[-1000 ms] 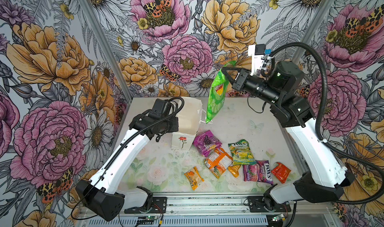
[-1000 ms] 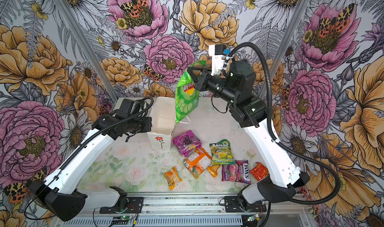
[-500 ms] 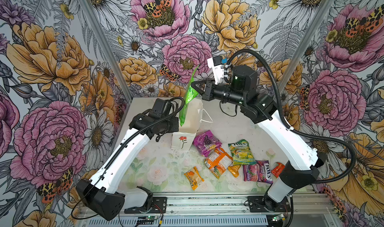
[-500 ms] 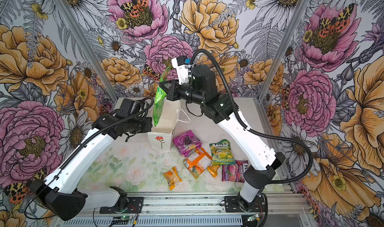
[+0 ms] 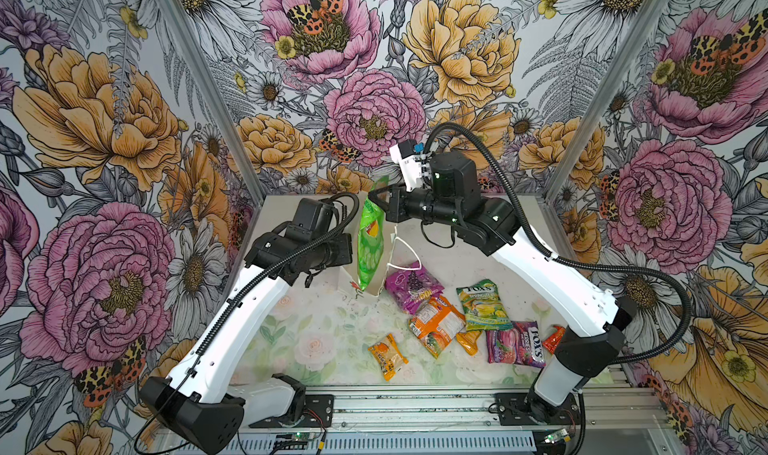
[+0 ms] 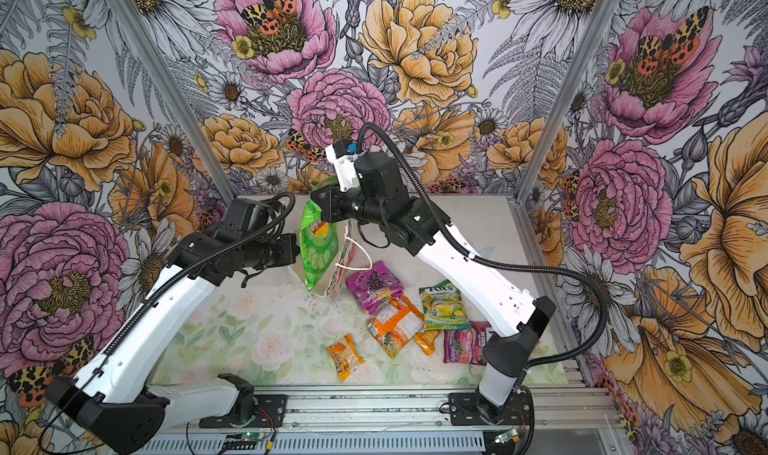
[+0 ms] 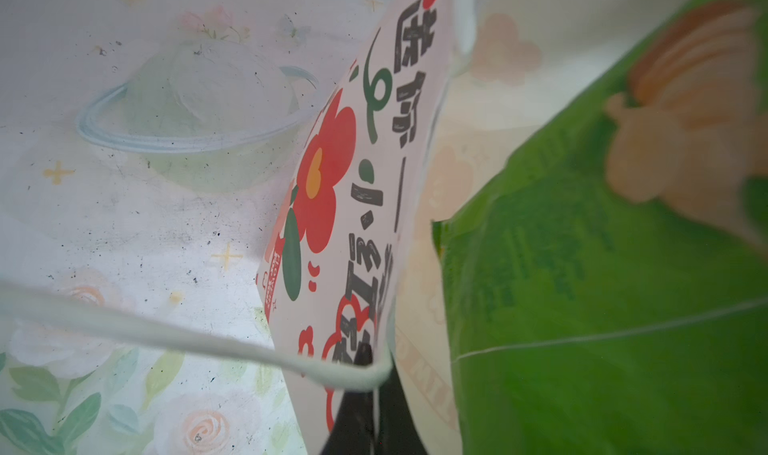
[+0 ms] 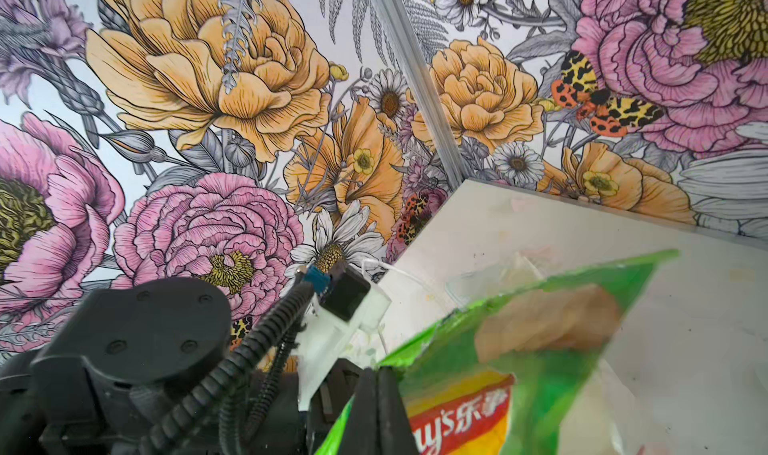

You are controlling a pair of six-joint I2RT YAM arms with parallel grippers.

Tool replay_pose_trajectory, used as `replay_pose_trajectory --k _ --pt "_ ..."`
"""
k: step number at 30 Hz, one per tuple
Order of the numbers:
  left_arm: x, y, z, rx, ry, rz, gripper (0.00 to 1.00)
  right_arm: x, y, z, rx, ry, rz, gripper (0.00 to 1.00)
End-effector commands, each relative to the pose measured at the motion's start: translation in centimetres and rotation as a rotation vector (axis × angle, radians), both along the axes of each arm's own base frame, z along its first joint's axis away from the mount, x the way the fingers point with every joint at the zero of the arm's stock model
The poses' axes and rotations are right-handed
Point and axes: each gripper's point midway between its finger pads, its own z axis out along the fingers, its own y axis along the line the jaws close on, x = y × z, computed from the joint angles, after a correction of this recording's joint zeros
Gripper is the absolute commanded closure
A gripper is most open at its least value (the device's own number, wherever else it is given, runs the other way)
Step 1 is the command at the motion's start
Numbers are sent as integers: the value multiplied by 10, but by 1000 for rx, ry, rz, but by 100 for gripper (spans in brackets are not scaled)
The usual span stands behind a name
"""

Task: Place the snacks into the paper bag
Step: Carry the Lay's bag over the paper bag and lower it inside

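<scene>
Vividly green, glossy chips bag (image 5: 370,245)

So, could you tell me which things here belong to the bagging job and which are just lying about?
Job: paper bag, chips bag in the right gripper, purple pouch, green candy bag, purple candy bag, orange pack, two orange sachets, red sachet.
Lying about: nothing.

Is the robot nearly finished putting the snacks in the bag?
Not nearly. Done: nothing fully inside that I can see. In hand: the right gripper holds the green chips bag partway in the paper bag, whose edge the left gripper pinches. To do: seven more lie outside, from the purple pouch to the red sachet.
</scene>
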Motion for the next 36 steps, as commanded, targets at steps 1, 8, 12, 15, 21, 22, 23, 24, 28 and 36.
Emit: replay_pose_trajectory --k 1,8,12,15,21,22,23,24,28,36 --pt "-2 -4 8 -43 -11 -14 100 4 -12 12 -9 -72 -66 100" --pt "-6 -8 -7 -37 28 -39 100 15 -24 19 -34 -124 -144 100" --pt "-5 -4 -9 -35 33 -19 100 14 -16 -1 -72 -101 -121 100" --pt "-4 -1 -8 -32 30 1 100 8 -10 -16 -110 -94 -113 100" --pt "0 1 -7 -21 26 19 100 2 -4 -46 -156 -28 -137 100" --pt "1 2 -8 -19 25 21 100 2 -3 -51 -168 -21 -147 100" --pt "1 1 -8 -18 28 21 100 1 -2 -54 -177 -18 -154 100" --pt "1 2 -9 -18 28 22 100 1 -1 -59 -193 -13 -159 100" --pt "1 3 -13 -5 35 31 100 3 -3 -74 -231 22 -196 100" --pt "2 6 -14 10 31 45 100 10 -3 -101 -292 82 -242 100"
